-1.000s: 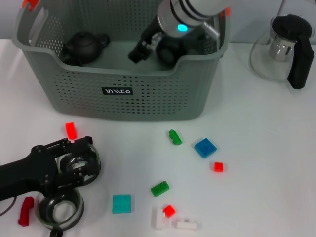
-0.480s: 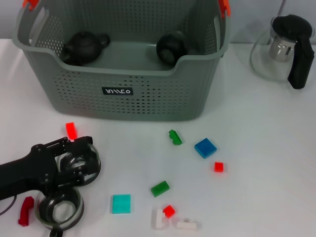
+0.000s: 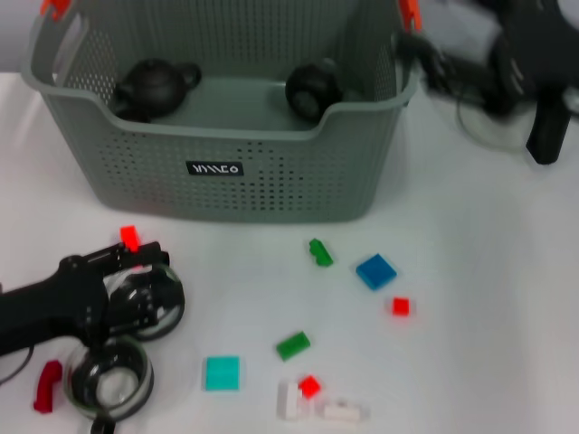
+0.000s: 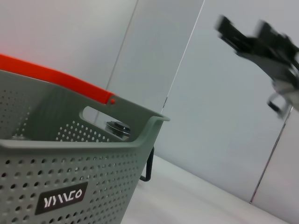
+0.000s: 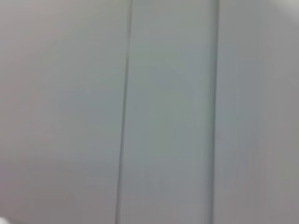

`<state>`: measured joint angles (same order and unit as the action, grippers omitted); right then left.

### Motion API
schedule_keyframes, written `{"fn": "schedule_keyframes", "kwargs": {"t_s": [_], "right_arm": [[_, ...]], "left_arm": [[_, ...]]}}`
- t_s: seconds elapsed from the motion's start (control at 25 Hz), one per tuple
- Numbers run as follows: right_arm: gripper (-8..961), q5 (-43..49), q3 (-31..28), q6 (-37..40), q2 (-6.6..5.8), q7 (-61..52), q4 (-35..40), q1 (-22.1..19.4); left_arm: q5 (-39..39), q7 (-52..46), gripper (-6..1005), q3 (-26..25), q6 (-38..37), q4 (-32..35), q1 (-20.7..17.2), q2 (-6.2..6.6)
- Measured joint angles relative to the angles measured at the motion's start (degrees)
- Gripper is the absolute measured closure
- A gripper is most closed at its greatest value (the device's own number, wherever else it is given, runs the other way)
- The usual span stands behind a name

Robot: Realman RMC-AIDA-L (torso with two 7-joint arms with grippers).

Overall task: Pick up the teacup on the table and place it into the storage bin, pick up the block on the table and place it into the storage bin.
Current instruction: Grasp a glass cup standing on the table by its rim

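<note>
Below the left gripper's (image 3: pixel 149 280) spread jaws sits a glass teacup (image 3: pixel 149 300)

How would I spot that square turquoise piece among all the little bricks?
Start at the large grey perforated plastic basket and look toward the table's near edge. The flat turquoise square block lies alone, left of the small green brick; it is the only turquoise piece.

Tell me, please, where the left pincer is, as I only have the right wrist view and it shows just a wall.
Observer: The left pincer is low over the table, on its left side, at a clear glass teacup.
Operator: What is in the storage bin?
Observer: The storage bin holds a dark teapot and a second dark vessel.
Operator: And the right pincer?
Observer: The right pincer is beyond the bin's right corner, near the glass pitcher.
</note>
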<state>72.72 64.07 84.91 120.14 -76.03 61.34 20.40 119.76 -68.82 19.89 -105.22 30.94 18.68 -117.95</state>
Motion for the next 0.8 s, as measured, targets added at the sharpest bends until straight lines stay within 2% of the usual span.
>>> {"fn": "schedule_keyframes", "kwargs": {"t_s": [0.12,0.24,0.48,0.64,0.8], "right_arm": [[147,3.0,-5.5,9.4,-0.03,4.5,-7.5,-1.0],[147,9.4,-9.7,14.5,0.00,8.0,-13.1,-2.5],[146,18.0,-14.9,16.0,-0.03,10.3,-18.7,-4.4],[146,23.3,-15.9,16.4,-0.05,9.7,-19.5,-4.7],[146,25.1,-17.0,16.5,-0.08,9.3,-19.5,-4.8]], "left_arm": [[0.0,0.0,237,0.0,0.0,0.0,0.4,0.00],[0.0,-0.4,236,0.0,0.0,0.0,0.6,0.08],[0.4,-4.3,236,0.3,-2.8,1.7,0.4,1.39],[1.7,-17.6,237,1.4,-6.9,10.6,0.4,2.61],[8.5,-34.6,236,4.6,-8.8,26.3,1.2,3.13]]}}
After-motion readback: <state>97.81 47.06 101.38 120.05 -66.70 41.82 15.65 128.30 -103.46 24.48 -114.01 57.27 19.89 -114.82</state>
